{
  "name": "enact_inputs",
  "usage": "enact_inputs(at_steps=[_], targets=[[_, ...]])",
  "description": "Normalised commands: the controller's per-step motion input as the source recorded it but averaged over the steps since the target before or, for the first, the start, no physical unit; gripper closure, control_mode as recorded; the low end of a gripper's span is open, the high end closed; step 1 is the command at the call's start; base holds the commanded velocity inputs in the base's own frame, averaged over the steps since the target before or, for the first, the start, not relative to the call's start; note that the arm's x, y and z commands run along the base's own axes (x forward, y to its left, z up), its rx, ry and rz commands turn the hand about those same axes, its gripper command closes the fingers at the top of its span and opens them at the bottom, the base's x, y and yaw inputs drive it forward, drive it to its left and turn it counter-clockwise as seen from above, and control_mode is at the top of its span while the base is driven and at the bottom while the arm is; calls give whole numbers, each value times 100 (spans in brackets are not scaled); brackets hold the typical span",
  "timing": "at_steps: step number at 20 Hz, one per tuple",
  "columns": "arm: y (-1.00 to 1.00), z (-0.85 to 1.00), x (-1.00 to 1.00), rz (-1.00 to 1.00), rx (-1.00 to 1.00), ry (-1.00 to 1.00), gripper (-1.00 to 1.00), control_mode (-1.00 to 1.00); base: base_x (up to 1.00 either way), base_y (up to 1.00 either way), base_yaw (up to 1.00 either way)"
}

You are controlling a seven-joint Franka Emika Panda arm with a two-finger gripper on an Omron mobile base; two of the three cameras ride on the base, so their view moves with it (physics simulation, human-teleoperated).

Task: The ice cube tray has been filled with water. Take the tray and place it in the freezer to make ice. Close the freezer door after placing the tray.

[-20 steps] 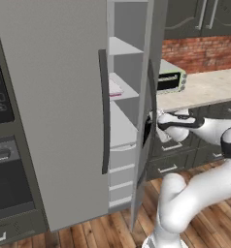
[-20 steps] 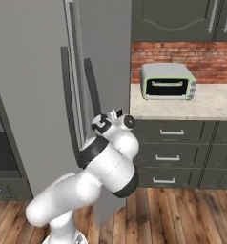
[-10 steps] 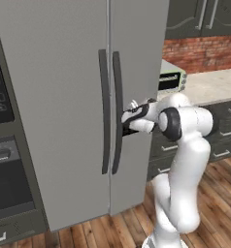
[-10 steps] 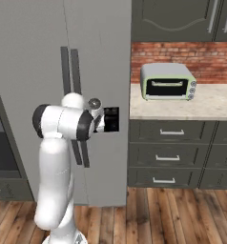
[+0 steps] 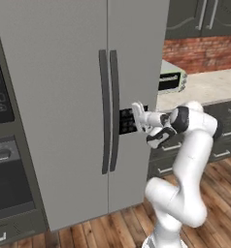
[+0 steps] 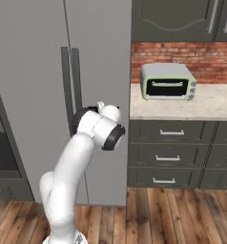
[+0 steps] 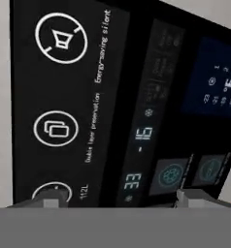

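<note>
Grey freezer door [image 5: 137, 87] shut, gripper [image 5: 135, 118] against its panel [image 7: 117, 106]

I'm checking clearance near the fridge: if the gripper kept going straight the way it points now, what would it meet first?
Most likely the black dispenser panel on the freezer door. The gripper points squarely at it, with nothing visible between; it may already be touching.

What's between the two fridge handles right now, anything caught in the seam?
Nothing. In the left base view the two dark handles flank the closed seam of the freezer, bare grey door. The gripper sits beside them at the black dispenser panel.
</note>
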Motion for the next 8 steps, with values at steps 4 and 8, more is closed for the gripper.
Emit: enact_inputs(at_steps=[4,8], targets=[[9,4,-11,-9,0,2,-100,-100,0,0,0],[0,78,-95,-13,0,0,-100,-100,0,0,0]])
